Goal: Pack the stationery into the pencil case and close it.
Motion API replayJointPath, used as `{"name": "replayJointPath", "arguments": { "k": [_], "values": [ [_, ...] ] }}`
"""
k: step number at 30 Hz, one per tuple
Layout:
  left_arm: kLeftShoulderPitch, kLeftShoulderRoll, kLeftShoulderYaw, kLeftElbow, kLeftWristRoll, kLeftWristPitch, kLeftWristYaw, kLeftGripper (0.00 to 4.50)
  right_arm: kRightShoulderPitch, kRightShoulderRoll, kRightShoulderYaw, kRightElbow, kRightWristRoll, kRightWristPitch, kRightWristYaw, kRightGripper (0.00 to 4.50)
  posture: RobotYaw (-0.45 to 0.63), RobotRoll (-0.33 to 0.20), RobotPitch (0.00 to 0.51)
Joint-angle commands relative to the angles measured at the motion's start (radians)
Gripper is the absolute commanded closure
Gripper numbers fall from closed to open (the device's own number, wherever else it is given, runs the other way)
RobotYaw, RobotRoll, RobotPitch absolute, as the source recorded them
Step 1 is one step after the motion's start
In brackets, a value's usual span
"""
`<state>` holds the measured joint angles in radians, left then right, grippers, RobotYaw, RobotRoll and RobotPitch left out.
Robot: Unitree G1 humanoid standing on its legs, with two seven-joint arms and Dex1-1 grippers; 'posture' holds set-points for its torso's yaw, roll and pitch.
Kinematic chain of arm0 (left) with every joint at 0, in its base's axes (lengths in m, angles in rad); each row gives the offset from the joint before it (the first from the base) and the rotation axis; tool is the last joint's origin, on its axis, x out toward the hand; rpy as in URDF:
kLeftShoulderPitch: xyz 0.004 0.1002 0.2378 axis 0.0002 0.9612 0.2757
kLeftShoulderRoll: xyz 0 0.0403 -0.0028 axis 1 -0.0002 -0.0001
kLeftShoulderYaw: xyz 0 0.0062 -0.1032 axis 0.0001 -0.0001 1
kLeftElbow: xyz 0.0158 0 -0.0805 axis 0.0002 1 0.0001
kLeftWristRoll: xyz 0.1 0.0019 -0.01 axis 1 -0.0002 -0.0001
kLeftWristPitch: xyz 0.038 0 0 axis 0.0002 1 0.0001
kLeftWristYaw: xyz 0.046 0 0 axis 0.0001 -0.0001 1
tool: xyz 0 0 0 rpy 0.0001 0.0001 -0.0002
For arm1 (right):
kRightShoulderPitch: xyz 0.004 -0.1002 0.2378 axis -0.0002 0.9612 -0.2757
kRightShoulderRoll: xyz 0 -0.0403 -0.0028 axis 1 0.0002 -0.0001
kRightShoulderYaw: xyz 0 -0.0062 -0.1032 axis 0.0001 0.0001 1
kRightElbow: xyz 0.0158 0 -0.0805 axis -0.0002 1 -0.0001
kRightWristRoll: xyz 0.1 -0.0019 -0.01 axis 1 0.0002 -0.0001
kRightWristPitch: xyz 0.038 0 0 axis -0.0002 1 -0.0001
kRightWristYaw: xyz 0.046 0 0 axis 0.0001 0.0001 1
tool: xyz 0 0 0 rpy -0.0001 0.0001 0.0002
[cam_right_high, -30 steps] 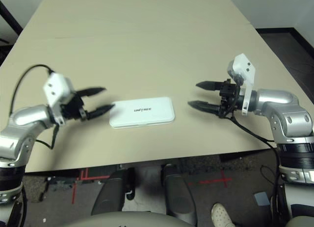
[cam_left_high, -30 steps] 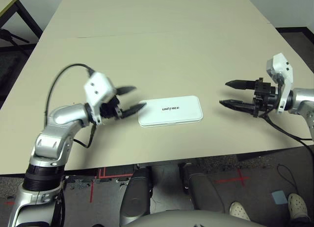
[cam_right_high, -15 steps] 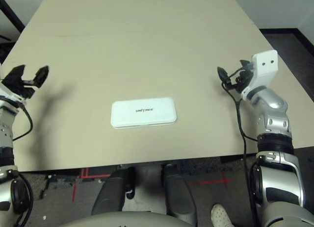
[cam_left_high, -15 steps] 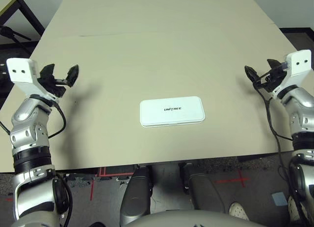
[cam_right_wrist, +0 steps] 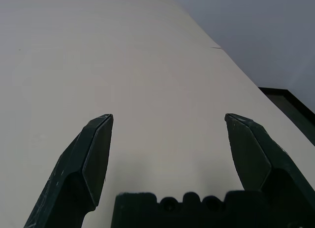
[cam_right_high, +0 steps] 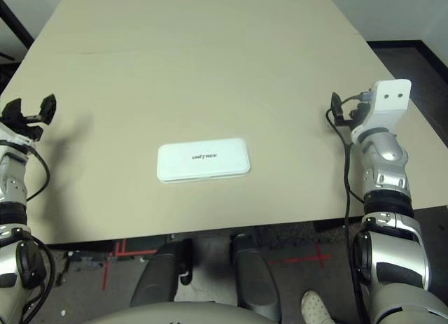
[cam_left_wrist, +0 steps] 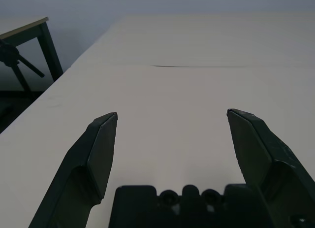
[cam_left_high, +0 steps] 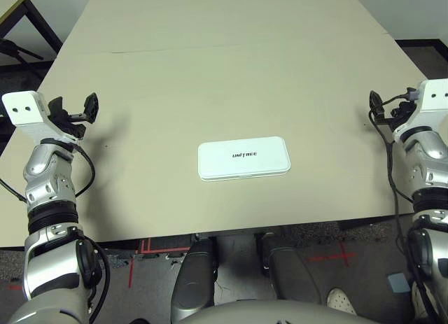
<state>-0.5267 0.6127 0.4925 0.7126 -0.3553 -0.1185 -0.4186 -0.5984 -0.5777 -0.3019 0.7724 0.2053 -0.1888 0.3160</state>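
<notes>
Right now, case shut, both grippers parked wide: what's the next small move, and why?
Probably none beyond holding the arms out. The pencil case lies closed, lid lettering up, mid-table, with no loose stationery in sight. The left gripper and right gripper are open and empty, well apart from it.

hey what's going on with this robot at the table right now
Nothing is being handled at this moment. A flat white plastic pencil case with dark lettering on its lid lies shut near the front middle of the beige table. The left gripper is out at the table's left edge and the right gripper at its right edge, both open, empty and well apart from the case.
</notes>
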Motion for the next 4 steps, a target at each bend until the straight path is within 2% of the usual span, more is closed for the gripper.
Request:
{"name": "replayJointPath", "arguments": {
  "k": [1, 4],
  "values": [
    [-0.003, 0.012, 0.005, 0.026, 0.006, -0.020, 0.009, 0.02, 0.004, -0.015, -0.026, 0.004, 0.008, -0.007, -0.004, 0.00, -0.06, 0.000, 0.195],
    [-0.007, 0.010, -0.002, 0.024, 0.006, -0.019, 0.008, 0.02, 0.005, -0.017, -0.027, 0.007, 0.008, -0.007, 0.001, 0.00, -0.06, 0.000, 0.195]
  ]
}}
